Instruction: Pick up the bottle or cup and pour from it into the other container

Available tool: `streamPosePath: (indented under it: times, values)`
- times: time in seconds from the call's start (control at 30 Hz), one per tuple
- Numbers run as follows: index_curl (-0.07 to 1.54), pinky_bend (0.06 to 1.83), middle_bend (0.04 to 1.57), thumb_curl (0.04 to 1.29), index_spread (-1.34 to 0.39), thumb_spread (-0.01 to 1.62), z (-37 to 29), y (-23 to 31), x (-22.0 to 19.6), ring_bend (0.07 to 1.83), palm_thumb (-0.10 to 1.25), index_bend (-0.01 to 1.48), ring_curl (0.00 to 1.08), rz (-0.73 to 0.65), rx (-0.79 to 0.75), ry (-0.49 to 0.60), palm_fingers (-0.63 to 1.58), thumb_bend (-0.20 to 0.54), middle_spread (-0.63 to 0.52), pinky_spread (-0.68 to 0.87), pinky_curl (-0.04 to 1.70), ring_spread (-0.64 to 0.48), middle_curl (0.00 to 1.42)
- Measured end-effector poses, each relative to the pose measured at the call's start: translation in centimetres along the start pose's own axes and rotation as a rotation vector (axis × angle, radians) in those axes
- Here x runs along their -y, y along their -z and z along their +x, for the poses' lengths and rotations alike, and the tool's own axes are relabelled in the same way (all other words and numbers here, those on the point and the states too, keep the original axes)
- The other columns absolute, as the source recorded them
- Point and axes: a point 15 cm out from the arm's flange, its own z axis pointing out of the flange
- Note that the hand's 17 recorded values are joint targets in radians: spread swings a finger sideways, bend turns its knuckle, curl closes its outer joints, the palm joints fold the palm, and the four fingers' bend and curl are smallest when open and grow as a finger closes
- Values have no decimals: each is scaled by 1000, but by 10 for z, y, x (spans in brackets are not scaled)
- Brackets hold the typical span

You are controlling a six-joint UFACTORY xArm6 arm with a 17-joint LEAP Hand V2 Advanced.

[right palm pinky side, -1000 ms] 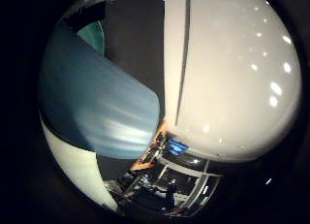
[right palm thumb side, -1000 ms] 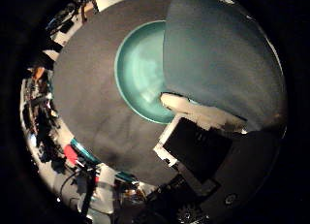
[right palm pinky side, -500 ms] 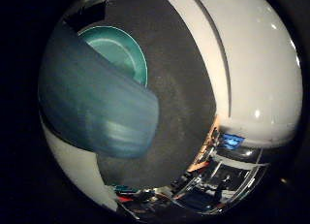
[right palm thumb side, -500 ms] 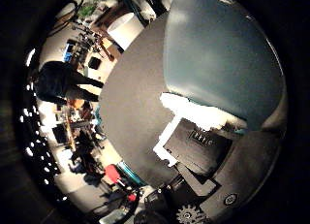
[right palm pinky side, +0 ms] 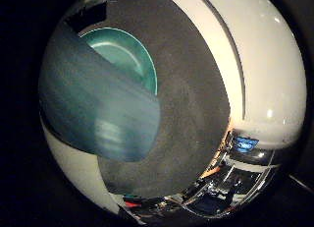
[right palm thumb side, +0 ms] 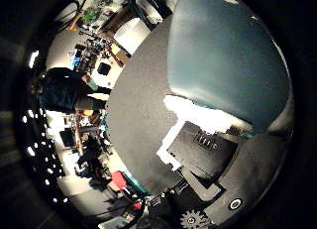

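A: One blue cup fills the palm views, close against the robot hand.
B: Grip?
A: Fingers seem wrapped round it. Its long axis points toward the teal bowl on the dark tabletop beyond.

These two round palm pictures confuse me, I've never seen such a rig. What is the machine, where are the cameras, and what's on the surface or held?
It is a robot arm carrying a fingered right hand. Both pictures come from very wide-angle cameras on its palm, one beside the thumb, one beside the little finger. The large blue-grey shape is a cup or bottle close against the palm, apparently held; the fingers' grip is not clearly visible. Below lies a round dark grey mat with a teal bowl on it.
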Motion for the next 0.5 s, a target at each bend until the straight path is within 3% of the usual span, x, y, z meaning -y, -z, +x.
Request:
streamPosePath:
  times: [0.5]
  values:
    - [1162, 953, 741, 683, -643, 683, 1, -3, 0, 1041, 865, 195, 775, -6, -3, 10, 985, -29, -343, -500, 838, -312, 1032]
